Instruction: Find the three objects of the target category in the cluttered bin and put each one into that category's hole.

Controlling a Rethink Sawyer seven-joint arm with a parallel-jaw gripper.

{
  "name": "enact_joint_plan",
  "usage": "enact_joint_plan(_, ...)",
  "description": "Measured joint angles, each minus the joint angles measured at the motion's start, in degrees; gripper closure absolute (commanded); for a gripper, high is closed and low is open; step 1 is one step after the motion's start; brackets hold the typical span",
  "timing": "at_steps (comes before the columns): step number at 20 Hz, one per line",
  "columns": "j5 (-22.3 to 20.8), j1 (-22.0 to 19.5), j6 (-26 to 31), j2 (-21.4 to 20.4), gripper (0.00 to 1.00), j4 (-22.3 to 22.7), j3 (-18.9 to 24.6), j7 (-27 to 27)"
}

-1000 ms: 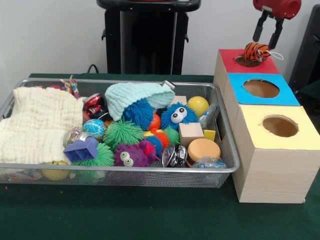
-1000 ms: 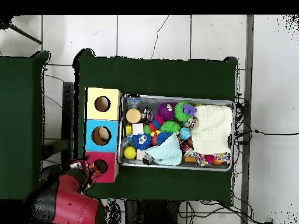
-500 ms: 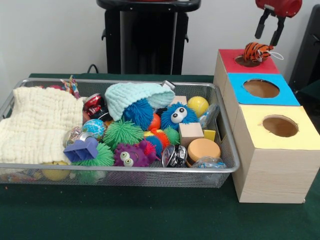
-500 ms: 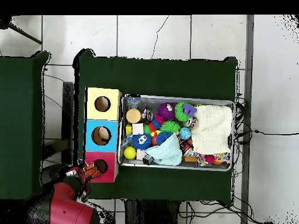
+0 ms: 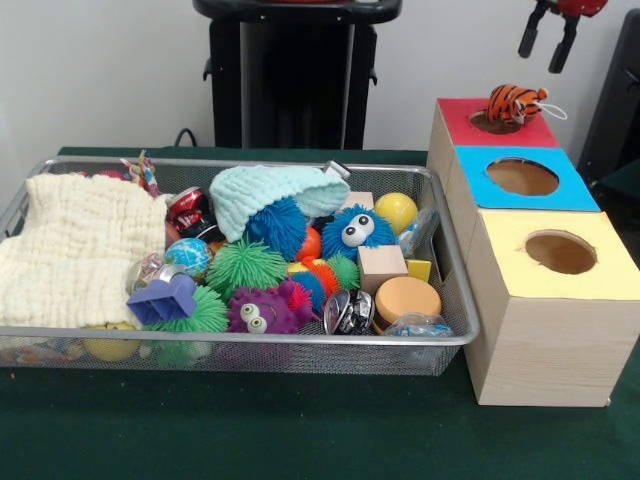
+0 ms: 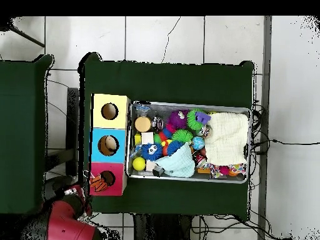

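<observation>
Now: drop step | gripper [image 5: 548, 40] high above red box [image 5: 520, 133], jaws spread and empty | tiger toy [image 5: 514, 101] sits on the red hole's [image 5: 494, 121] rim, apparently not fallen through | bin [image 5: 452, 340] full | next: likely nudge toy in, then seek another.

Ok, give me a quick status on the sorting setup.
Gripper open and empty, raised above the red box. Tiger toy sits on the rim of the red hole, not dropped in. It's partly blocking the hole.
</observation>
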Motion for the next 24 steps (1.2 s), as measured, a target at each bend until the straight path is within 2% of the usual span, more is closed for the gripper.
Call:
enact_joint_plan(3,0.0,0.0,4.3,-0.5,0.0,-1.2,-1.3,0.0)
enact_joint_plan(7,0.0,-0.1,6.4,-0.7,0.0,-2.2,-2.1,0.0)
enact_joint_plan(19,0.0,-0.6,6.2,-0.4,0.0,-2.8,-2.4,0.0)
enact_joint_plan(24,0.8,-0.6,2.8,0.7,0.0,-2.3,-2.0,0.0)
